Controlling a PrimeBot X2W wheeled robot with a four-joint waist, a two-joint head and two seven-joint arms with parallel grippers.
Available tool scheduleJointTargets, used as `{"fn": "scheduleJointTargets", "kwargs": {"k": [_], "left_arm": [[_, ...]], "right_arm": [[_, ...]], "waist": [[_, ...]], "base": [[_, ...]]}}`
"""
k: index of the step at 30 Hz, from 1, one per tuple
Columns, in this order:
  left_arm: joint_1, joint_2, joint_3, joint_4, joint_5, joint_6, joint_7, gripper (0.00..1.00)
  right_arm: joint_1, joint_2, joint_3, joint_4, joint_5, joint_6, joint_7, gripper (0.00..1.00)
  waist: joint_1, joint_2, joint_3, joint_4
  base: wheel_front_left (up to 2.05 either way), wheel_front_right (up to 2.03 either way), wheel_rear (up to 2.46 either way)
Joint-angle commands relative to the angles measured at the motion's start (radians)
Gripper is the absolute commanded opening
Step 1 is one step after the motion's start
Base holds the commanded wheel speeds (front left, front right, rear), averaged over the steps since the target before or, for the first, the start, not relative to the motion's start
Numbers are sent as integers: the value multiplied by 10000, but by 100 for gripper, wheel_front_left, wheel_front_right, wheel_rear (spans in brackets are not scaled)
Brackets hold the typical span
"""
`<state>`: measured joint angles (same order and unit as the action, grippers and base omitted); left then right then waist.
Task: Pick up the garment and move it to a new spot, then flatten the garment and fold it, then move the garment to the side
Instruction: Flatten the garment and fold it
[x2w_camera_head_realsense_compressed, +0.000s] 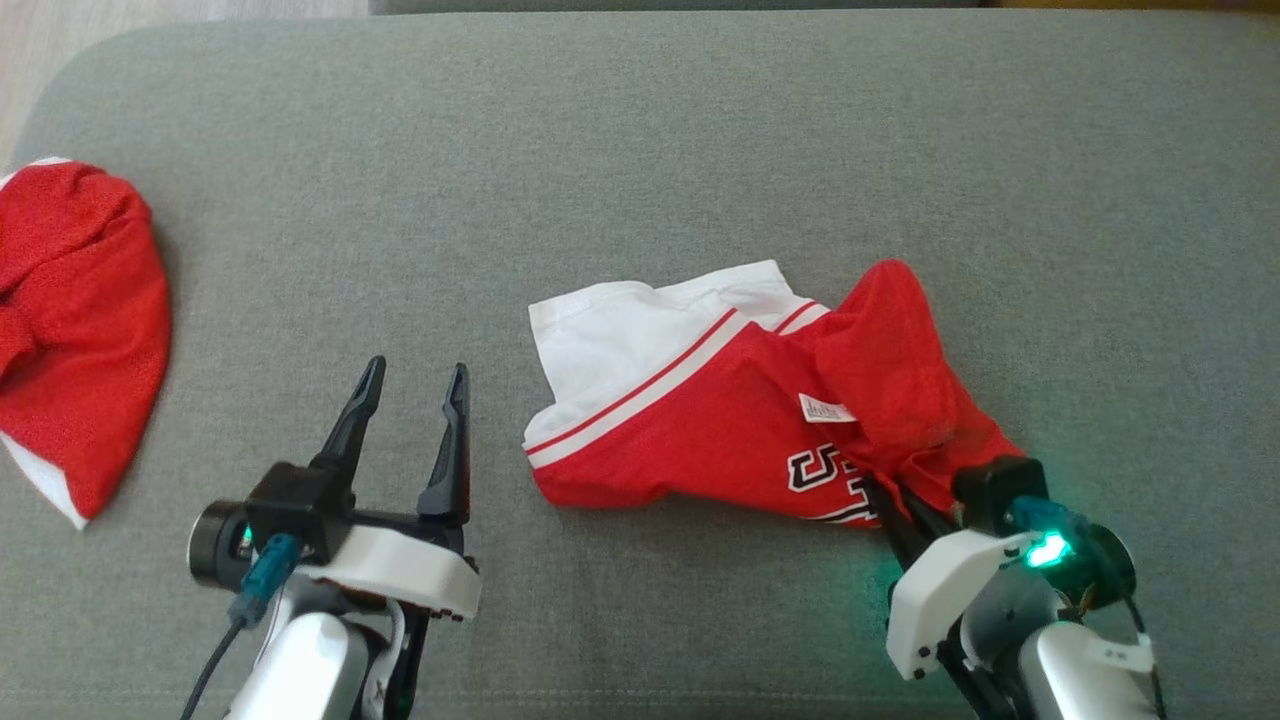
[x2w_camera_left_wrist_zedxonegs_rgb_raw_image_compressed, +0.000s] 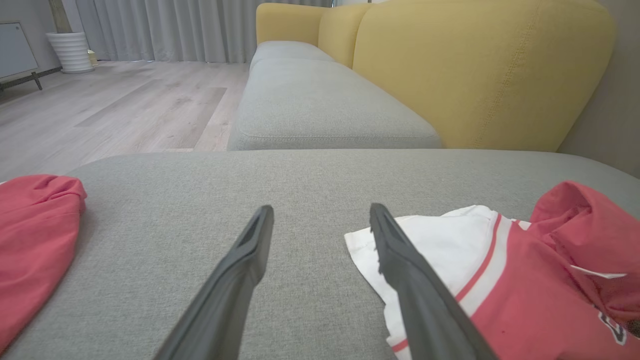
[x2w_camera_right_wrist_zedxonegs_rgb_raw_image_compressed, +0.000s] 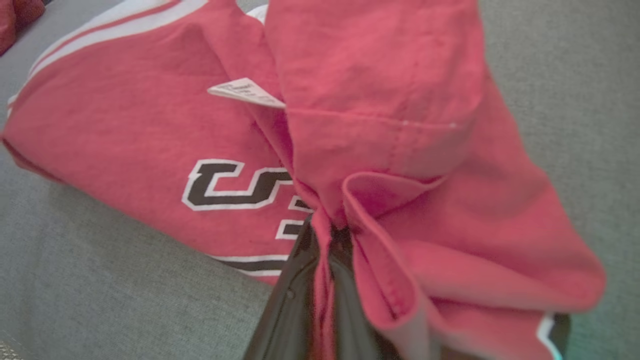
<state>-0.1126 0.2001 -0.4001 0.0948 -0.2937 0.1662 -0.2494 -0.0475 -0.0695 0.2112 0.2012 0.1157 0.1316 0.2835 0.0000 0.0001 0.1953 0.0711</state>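
Jersey of red knit with a white sleeve, red stripes and black lettering lies crumpled right of centre in the head view, on a grey fabric sofa cushion. The right gripper has its fingers clenched on a bunched red fold at the jersey's lower right edge. The left gripper, lower left, holds its fingers spread and empty, just beside the white sleeve. A second red cloth lies at the far left edge. Beyond are yellow backrests, pale wood floor, grey curtains and a white ribbed pot.
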Motion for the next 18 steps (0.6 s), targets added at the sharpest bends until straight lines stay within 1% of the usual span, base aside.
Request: {"fn": "scheduleJointTargets", "kwargs": {"k": [1, 2, 3, 9, 18], "left_arm": [[-462, 113, 416, -265, -104, -38, -117, 100], [-448, 117, 415, -258, -106, -38, -118, 100], [-437, 120, 417, -257, -105, -31, -118, 100], [-358, 152, 431, -260, -98, 27, -120, 100], [-176, 321, 523, -323, -22, 202, -121, 100]], "right_arm": [[-29, 86, 142, -334, 131, -9, -85, 5], [-5, 98, 80, -408, 134, -9, -199, 40], [15, 110, 13, -491, 158, -9, -327, 100], [147, 167, -320, -1382, 366, -9, -1186, 100], [199, 188, -816, -2720, -41, -9, -2003, 100]], "waist": [[0, -1, -34, -15], [0, -1, -57, -23], [0, -1, -73, -32], [0, -1, -229, -82], [0, -1, -651, -155]], "base": [[0, 0, 0], [0, 0, 0], [0, 0, 0], [0, 0, 0], [0, 0, 0]]}}
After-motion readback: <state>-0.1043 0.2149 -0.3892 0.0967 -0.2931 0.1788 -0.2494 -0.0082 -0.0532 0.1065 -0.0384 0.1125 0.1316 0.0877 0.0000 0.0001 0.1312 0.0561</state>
